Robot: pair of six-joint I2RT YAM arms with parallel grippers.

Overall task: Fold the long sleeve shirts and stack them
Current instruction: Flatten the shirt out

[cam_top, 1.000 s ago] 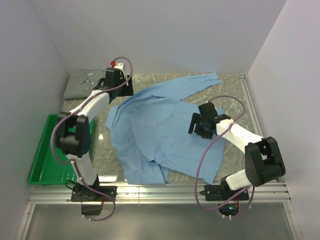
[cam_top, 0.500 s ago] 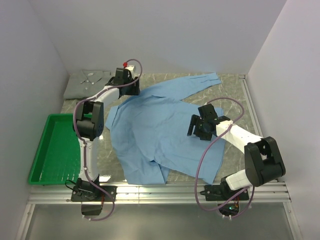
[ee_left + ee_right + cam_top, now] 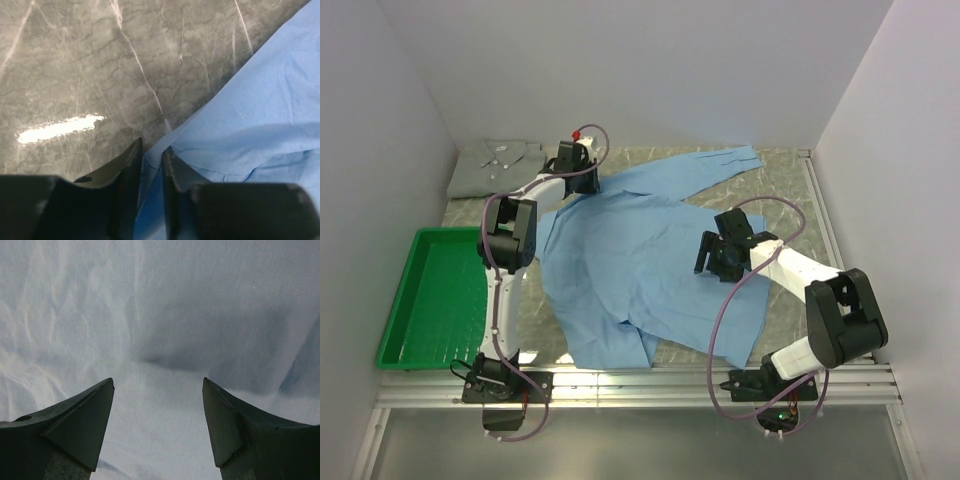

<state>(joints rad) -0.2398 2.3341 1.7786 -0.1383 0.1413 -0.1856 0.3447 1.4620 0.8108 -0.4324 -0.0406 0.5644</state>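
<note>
The light blue long sleeve shirt lies spread and rumpled across the middle of the table, one sleeve reaching to the back right. My left gripper is at its back left edge; in the left wrist view the jaws are pinched narrow with a fold of the blue cloth between them. The pale grey-green shirt lies folded at the back left corner. My right gripper hovers open over the blue shirt's right half, with nothing between its fingers.
A green plastic tray sits at the left near edge. Grey marbled tabletop shows beside the blue shirt's edge. White walls close in the back and both sides, and a metal rail runs along the front.
My left arm came down to the blue shirt's back left edge, and its jaws closed on the cloth. The right gripper barely moved.
</note>
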